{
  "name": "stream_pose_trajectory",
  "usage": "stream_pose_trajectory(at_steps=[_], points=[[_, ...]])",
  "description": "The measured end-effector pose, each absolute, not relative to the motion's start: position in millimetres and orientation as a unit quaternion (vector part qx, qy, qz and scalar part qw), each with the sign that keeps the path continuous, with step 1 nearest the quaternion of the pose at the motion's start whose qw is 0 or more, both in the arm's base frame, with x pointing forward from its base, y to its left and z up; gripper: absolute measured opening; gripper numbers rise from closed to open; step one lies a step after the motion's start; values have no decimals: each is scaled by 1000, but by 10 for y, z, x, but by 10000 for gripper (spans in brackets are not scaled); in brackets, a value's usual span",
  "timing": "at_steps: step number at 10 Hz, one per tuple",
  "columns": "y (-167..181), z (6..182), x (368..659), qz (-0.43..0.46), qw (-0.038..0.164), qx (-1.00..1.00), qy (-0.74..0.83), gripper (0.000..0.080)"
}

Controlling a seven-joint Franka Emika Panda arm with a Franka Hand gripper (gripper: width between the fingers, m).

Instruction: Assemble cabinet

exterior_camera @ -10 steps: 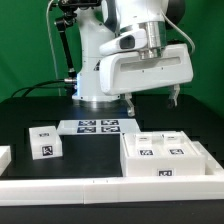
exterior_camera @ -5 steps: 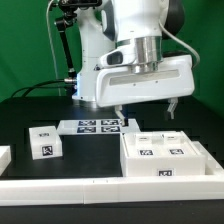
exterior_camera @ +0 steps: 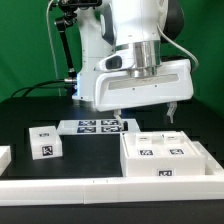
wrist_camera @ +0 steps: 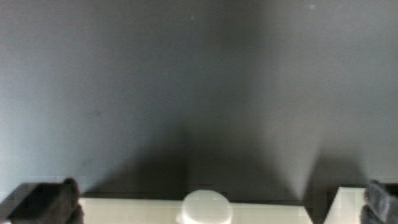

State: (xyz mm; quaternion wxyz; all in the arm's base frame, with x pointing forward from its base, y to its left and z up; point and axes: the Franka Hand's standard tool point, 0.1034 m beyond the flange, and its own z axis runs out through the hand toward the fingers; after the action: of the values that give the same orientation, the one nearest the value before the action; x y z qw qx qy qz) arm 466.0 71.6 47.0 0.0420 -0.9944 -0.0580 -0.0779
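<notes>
The cabinet's large white box frame lies at the exterior view's right, its top showing several black-and-white markers. A smaller white drawer box with markers stands apart at the exterior view's left. My gripper hangs open above the frame's back edge, fingers spread wide and holding nothing. In the wrist view the gripper frames a white part with a rounded knob between the two dark fingertips.
The marker board lies flat at the middle back, in front of the white robot pedestal. A white piece shows at the exterior view's far left edge. A white rail runs along the front.
The open gripper has come down toward the cabinet frame and shifted slightly to the exterior view's left. The parts on the table have not moved.
</notes>
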Motion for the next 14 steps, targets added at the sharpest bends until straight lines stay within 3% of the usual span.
stream_pose_trajectory(at_steps=[4,8,10,14], points=[[768,373,4547,-48,40,-998,-32,796],[728,216,4771,-40,23,-999,-8,796],[784,219,4925,-48,26,-998,-7,796],[792,204,4936,-50,26,-998,-17,796]])
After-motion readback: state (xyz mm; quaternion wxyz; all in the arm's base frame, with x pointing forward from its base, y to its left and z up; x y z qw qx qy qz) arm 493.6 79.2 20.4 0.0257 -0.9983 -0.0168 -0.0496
